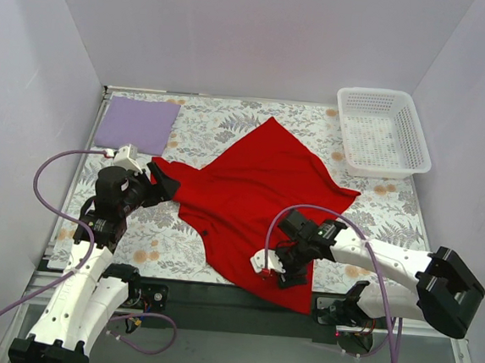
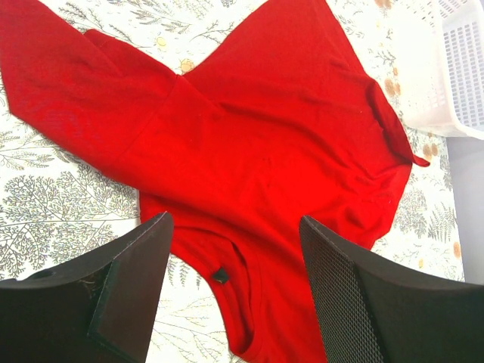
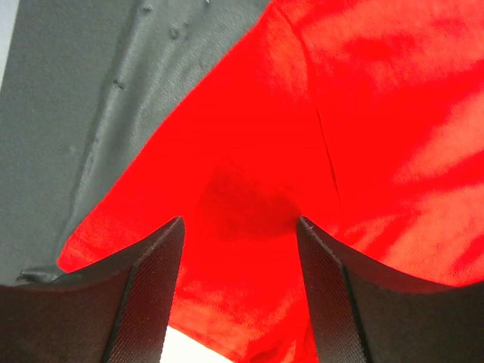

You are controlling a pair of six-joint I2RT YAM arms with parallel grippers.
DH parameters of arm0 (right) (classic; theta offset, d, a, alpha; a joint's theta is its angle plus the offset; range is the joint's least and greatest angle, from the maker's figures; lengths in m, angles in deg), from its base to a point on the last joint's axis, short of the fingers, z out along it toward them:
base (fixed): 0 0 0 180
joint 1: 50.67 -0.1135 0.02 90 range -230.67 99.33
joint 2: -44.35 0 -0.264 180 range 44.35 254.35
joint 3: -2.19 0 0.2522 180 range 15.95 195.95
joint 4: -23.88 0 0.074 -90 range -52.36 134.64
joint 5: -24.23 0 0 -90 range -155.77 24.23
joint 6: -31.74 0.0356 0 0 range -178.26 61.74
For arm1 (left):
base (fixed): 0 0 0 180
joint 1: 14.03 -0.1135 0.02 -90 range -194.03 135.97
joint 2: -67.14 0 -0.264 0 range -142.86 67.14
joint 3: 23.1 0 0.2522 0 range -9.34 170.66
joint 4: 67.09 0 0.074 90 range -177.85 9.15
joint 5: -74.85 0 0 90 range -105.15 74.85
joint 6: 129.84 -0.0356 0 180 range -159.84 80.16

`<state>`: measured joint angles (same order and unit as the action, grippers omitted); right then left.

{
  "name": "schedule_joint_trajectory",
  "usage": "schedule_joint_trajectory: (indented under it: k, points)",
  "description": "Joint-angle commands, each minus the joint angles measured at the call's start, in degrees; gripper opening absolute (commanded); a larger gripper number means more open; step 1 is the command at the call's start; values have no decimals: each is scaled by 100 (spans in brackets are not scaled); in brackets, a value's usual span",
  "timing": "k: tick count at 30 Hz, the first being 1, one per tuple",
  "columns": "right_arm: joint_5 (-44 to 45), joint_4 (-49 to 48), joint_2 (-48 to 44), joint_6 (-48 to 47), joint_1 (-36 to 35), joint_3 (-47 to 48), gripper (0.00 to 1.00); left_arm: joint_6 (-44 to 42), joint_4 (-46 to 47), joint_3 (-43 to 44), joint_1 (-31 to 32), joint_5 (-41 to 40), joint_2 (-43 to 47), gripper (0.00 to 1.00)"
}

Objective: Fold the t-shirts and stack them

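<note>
The red t-shirt [image 1: 254, 195] lies spread and rumpled across the middle of the table, its near corner hanging over the front edge. It fills the left wrist view [image 2: 249, 144] and the right wrist view [image 3: 340, 128]. The lavender t-shirt [image 1: 137, 124] lies as a flat folded rectangle at the back left. My left gripper [image 1: 167, 185] is open at the shirt's left sleeve, above the cloth [image 2: 234, 249]. My right gripper [image 1: 273, 269] is open, low over the shirt's near hem [image 3: 238, 227], with cloth between the jaws.
A white mesh basket [image 1: 383, 132] stands at the back right and shows in the left wrist view [image 2: 446, 68]. The table's dark front edge [image 1: 216, 294] runs below the shirt's corner. White walls close the table in on three sides.
</note>
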<state>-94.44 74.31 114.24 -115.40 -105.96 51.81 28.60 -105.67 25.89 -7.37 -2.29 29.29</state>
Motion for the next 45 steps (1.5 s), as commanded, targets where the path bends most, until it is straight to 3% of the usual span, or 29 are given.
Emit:
schedule_joint_trajectory:
  k: [1,8,21,25,36,45]
  points:
    - [-174,-168,104,125,-175,35,66,20,38,-50,-6,-56,93,66]
    - [54,-335,534,160,-615,-9,53,29,38,-51,-6,-73,102,66]
    - [-279,-134,614,11,-905,-87,10,37,74,-77,-6,6,119,66]
    - [-630,209,535,-306,-1045,-61,4,46,74,-86,-6,14,128,67]
    - [-983,1185,350,-912,-1731,492,1,116,91,-103,-6,85,102,66]
    - [-500,1528,684,-921,-2978,809,1,125,47,-95,-6,32,84,66]
